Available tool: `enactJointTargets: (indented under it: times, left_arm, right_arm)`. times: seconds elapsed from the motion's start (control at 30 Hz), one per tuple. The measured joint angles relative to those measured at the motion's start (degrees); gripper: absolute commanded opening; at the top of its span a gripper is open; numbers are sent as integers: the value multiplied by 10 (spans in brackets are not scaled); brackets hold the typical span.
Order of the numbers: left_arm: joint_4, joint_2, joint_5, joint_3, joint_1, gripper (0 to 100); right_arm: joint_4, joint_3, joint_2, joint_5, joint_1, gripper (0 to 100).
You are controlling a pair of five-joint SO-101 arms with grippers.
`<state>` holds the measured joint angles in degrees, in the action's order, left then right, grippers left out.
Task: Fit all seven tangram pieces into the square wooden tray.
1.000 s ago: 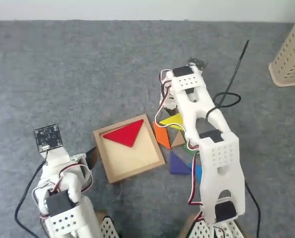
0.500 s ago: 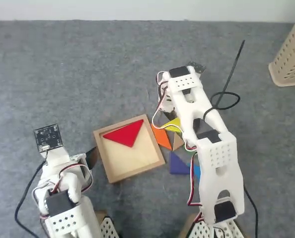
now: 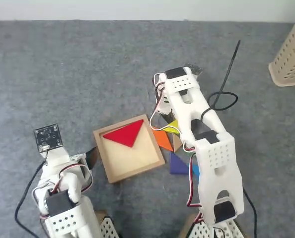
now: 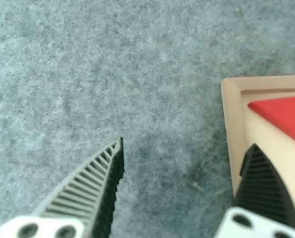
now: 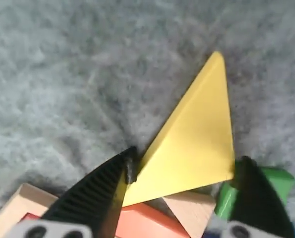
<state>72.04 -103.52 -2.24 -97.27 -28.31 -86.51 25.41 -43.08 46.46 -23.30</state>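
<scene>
The right end effector [image 5: 187, 162] is being slid over the yellow triangle [image 5: 197, 144], lying on the carpet [image 3: 63, 74] beside the wooden tray [image 3: 132, 158]. It is being held wide open, gripping nothing yet, so a grab is being readied.

Grey carpet [image 3: 63, 74] all around under the jaws of the right gripper [image 5: 185, 166], pale wall [image 3: 137, 10] along the far edge, beige slotted bin [image 3: 291, 54] well apart from them.
</scene>
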Motion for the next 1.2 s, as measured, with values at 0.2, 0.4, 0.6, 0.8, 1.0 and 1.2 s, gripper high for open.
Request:
enactJointTargets:
  times: [0.2,0.4,0.6,0.8,1.0,1.2]
  left_arm:
    - [0,0,0,0,0,354]
    - [0,0,0,0,0,354]
    - [0,0,0,0,0,354]
    - [0,0,0,0,0,354]
    - [0,0,0,0,0,354]
    - [0,0,0,0,0,354]
  right_arm:
    - [1,0,1,0,2,194]
    - [24,12,-3,-125,73,194]
    - [33,37,-10,-358,110,195]
    - [10,38,-6,-407,96,195]
    - [16,-39,79,-375,29,195]
    - [114,-243,238,-375,3,195]
